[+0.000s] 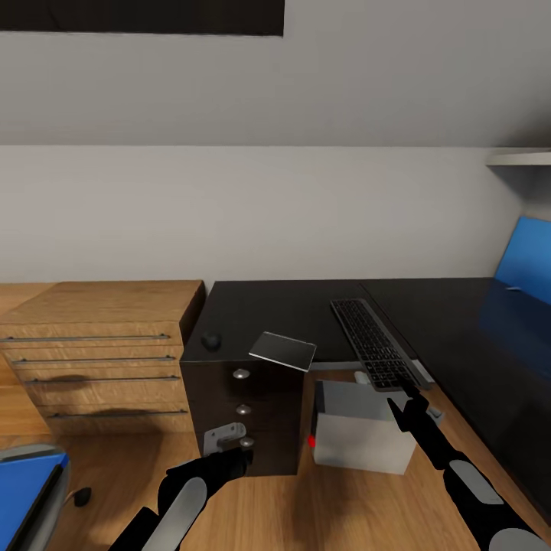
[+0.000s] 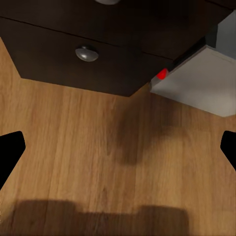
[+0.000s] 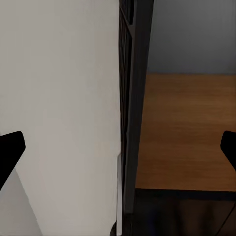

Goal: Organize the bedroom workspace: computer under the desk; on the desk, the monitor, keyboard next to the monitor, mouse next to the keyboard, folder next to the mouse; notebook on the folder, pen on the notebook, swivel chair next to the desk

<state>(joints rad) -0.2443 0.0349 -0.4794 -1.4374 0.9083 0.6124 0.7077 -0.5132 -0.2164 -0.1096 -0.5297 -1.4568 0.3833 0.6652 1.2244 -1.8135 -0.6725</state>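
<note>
Right gripper (image 1: 403, 399) spread wide by the near end of the keyboard (image 1: 376, 343) overhanging the desk (image 1: 291, 306), ready to grab it; left gripper (image 1: 233, 453) spread too, holding nothing

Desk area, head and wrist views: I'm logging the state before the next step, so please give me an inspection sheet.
Surface: black desk, its near edge overhung by two items.
Job's things: keyboard lies on the desk, its near end past the edge; mouse on the desk's left part; grey computer on the floor under the desk; monitor at the right, blue screen.
Clutter: tilted silver pad at the desk edge.
Grippers: left end effector open, low by the desk drawers; right end effector open, just below the keyboard's near end.
Cables: nothing seen.
Surroundings: wooden dresser at left, wooden floor.
</note>
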